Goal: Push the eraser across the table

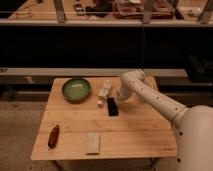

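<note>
The small flat black rectangular eraser (112, 106) lies approx. mid-table on the square pale wooden plank table (142, 131), a bit toward the far side, just beside the small white stacked blocks (104, 92), which sit on its far-left. The white arm's gripper (119, 96) hangs low at the eraser's far end, right by it; can't tell if it's touching, and whether the tool is apart or together can't be told either. Progress, imo: early. The eraser is nowhere near an edge, and lots of bare wood remains on its near side, so most of the push looks left to do. Long axis runs far-to-near, far end tipped slightly left, near end pointing toward the table's front edge.
</note>
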`<state>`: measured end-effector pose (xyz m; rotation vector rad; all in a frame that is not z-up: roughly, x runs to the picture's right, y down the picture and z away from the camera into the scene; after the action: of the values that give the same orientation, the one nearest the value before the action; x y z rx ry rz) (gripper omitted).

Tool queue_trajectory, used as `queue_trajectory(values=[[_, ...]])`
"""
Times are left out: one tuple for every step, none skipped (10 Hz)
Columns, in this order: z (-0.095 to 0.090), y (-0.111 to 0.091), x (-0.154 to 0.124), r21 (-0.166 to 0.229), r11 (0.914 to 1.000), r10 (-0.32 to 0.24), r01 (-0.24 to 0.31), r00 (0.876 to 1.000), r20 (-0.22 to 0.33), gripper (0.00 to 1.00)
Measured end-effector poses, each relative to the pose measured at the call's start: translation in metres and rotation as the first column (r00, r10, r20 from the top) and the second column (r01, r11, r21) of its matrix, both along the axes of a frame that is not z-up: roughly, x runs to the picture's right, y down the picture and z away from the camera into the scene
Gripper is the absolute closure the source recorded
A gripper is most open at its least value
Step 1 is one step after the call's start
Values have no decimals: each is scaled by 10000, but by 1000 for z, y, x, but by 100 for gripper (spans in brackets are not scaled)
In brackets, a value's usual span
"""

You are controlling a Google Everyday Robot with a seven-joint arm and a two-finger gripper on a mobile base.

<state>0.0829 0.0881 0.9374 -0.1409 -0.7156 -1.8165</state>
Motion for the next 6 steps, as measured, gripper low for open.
queue_trajectory(values=[[1, 3, -7, -71, 9999, -103, 103, 9999, 111, 100], [1, 4, -12, -123, 9997, -202, 204, 9996, 174, 100], [3, 3, -15, -107, 9996, -259, 261, 9995, 179, 100], [5, 1, -18, -67, 9995, -294, 295, 9994, 194, 100], [7, -2, -23, 11, 9994, -355, 354, 9991, 216, 100], [9, -4, -28, 73, 9992, -395, 393, 9989, 239, 100]])
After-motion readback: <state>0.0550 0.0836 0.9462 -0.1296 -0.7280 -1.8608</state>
